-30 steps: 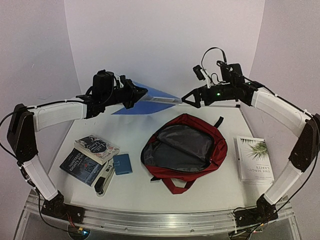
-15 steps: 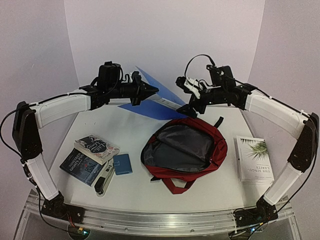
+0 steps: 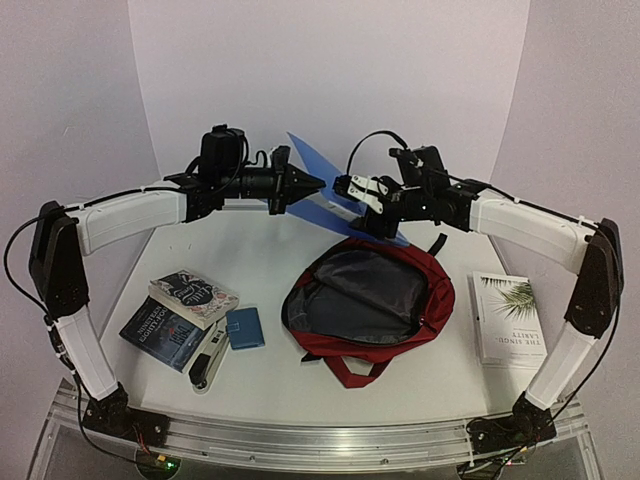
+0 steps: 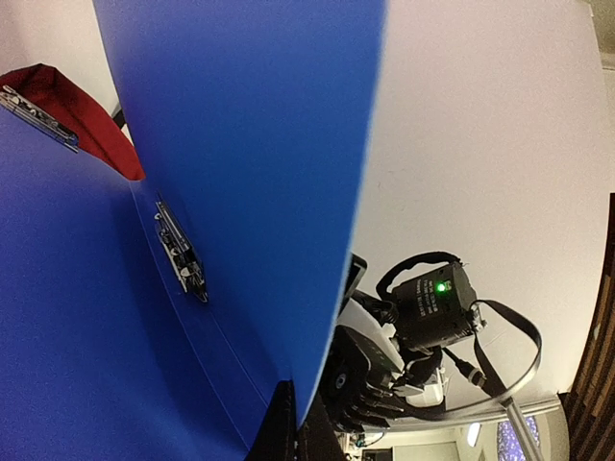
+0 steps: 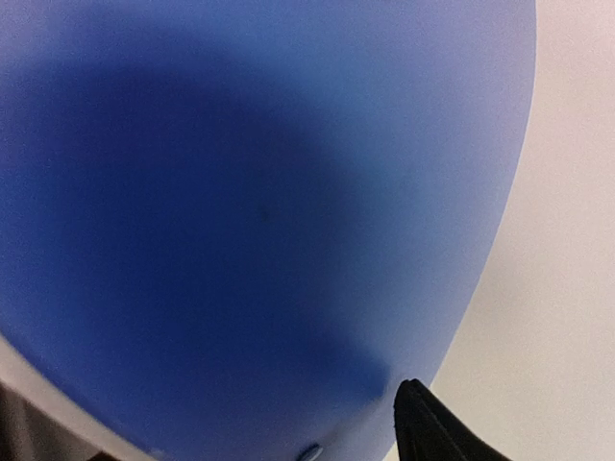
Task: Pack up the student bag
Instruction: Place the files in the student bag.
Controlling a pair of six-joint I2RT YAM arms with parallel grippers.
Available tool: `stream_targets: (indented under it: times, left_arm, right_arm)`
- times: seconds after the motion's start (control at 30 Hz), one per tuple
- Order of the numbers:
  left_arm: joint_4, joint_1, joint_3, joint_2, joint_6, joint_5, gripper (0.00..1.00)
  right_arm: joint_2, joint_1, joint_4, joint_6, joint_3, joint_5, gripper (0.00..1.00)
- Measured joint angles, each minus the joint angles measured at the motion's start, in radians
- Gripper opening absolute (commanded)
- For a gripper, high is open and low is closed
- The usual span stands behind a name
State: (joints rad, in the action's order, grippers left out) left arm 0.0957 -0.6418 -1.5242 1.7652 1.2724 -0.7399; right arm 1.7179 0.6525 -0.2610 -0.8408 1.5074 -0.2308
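At the left of the desk (image 3: 270, 255) two books lie stacked, a lighter one (image 3: 193, 297) skewed across a dark one (image 3: 160, 335). Just beside them is a small blue case (image 3: 245, 327), and a black and white object (image 3: 207, 366) that I can't make out lies at the dark book's near corner.

Above the far part of the desk the left end effector (image 3: 305, 183) reaches in from the left. Its fingers come to a point, pinched on the edge of a blue folder (image 3: 318, 167) held up in the air and tilted. The left wrist view is mostly blue (image 4: 240, 144), the folder hanging partly open with a metal clip (image 4: 181, 252) on its inner face.

The right end effector (image 3: 358, 192) sits against the folder's other side, close to the left one. The right wrist view is almost all blue (image 5: 259, 221), with only one dark fingertip (image 5: 428, 427) showing, so I can't tell how far it is open or whether it has a grip.

Below the folder, right of centre, the student bag (image 3: 437, 295) lies flat on the desk. Its mouth gapes open and the grey lining shows. Its red handle loop (image 3: 350, 372) points toward the arm bases.

Well to its right a white book (image 3: 508, 318) with a palm leaf cover lies alone.
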Motion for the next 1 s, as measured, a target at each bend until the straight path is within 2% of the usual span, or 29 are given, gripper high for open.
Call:
stream_targets:
  times: [0.17, 0.27, 0.3, 0.43, 0.5, 0.7, 0.83, 1.0]
  left_arm:
    - [0.018, 0.003, 0.0, 0.002, 0.007, -0.001, 0.0]
    - [0.016, 0.006, -0.008, 0.004, 0.012, 0.001, 0.0]
    - [0.016, 0.006, -0.014, 0.007, 0.015, 0.0, 0.05]
    - [0.018, 0.006, -0.043, 0.008, 0.011, -0.011, 0.43]
    - [0.02, 0.004, -0.066, 0.008, 0.008, -0.018, 0.56]
    - [-0.049, 0.021, -0.112, -0.031, -0.104, 0.015, 0.79]
    - [-0.186, 0.07, -0.112, -0.119, -0.234, 0.117, 0.87]
    - [-0.325, 0.114, -0.098, -0.277, -0.394, 0.279, 0.91]
  right_arm:
    - [-0.004, 0.0, 0.012, 0.0, -0.006, -0.002, 0.27]
    - [-0.02, 0.0, 0.016, 0.0, -0.022, -0.015, 0.17]
    - [-0.029, 0.001, 0.016, 0.003, -0.029, -0.021, 0.13]
    - [-0.062, 0.0, 0.018, 0.012, -0.034, -0.028, 0.0]
    - [-0.078, -0.004, 0.009, 0.029, -0.034, -0.033, 0.0]
    - [-0.143, -0.004, -0.042, 0.101, -0.04, -0.055, 0.0]
    - [-0.2, -0.004, -0.093, 0.204, -0.039, -0.095, 0.0]
    - [-0.224, -0.01, -0.167, 0.382, 0.02, -0.149, 0.0]
